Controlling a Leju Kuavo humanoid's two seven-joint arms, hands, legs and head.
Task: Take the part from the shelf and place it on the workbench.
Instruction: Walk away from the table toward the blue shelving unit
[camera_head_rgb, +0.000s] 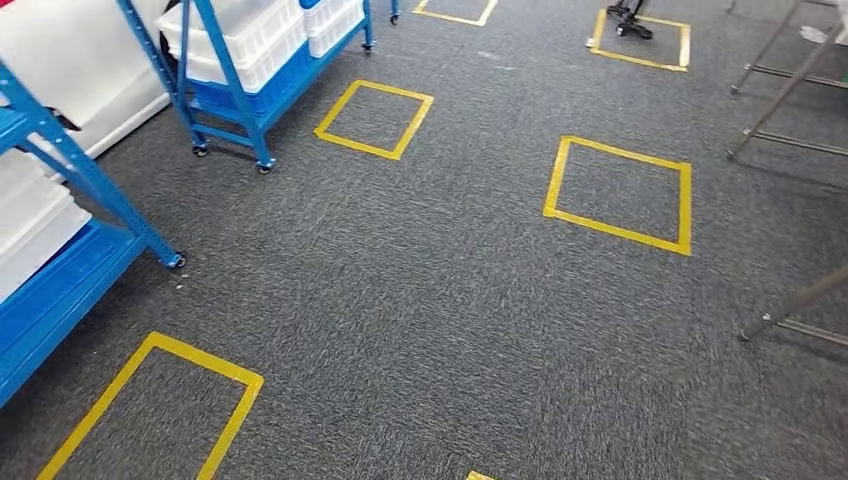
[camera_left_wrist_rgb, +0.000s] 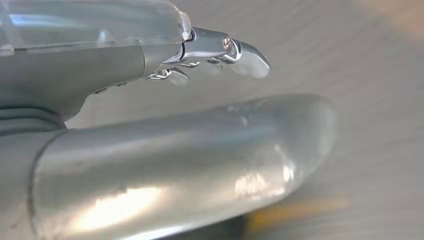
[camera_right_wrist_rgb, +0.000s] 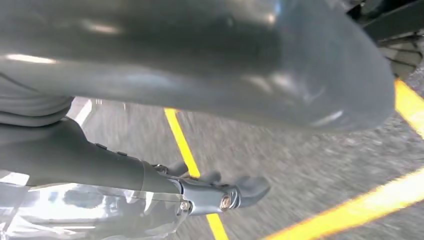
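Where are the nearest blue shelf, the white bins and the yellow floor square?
blue shelf (camera_head_rgb: 95, 185): head view, slanted front post.
white bins (camera_head_rgb: 245, 35): head view, side wall.
yellow floor square (camera_head_rgb: 618, 229): head view, near tape edge.

Floor: grey carpet (camera_head_rgb: 450, 320)
Markings: yellow tape squares (camera_head_rgb: 620, 193), near and far
Far right: metal legs (camera_head_rgb: 790, 90)

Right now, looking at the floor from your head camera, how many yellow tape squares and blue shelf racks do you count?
Yellow tape squares: 5
Blue shelf racks: 2
Total: 7
A yellow sliver at the bottom edge is too cut off to count.
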